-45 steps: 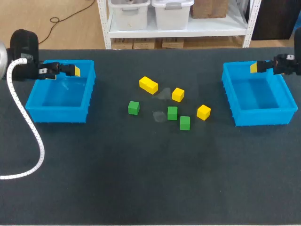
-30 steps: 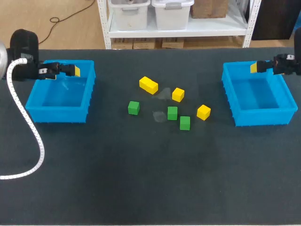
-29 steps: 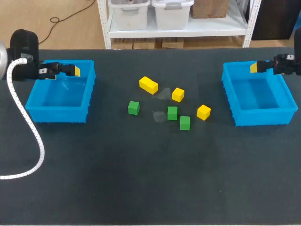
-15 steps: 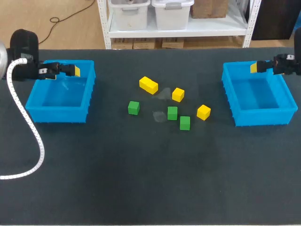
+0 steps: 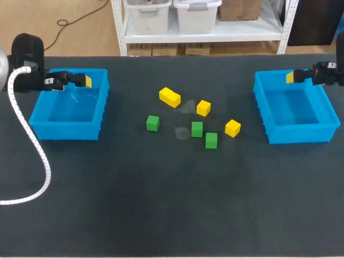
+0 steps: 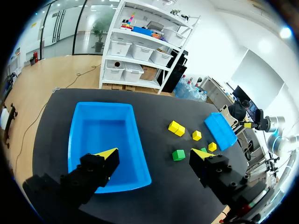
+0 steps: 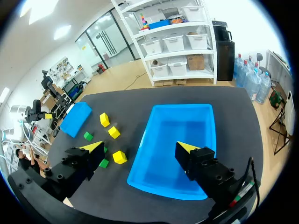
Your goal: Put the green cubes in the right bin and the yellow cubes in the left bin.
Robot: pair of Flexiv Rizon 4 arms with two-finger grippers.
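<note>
Four yellow cubes [image 5: 170, 97] [image 5: 203, 108] [image 5: 233, 128] and three green cubes [image 5: 152, 123] [image 5: 197, 129] [image 5: 211, 140] lie loose at the middle of the dark table. The left blue bin [image 5: 102, 102] and the right blue bin [image 5: 262, 107] hold nothing that I can see. My left gripper [image 5: 80, 80] [image 6: 154, 154] hovers open over the left bin's [image 6: 105, 135] far rim, its fingers bare. Over the far rim of the right bin [image 7: 177, 140], my right gripper [image 5: 294, 77] [image 7: 139, 146] is also open with nothing in it.
A white corrugated cable [image 5: 32, 145] from my left arm trails across the table in front of the left bin. Faint pale smudges [image 5: 185, 107] mark the mat among the cubes.
</note>
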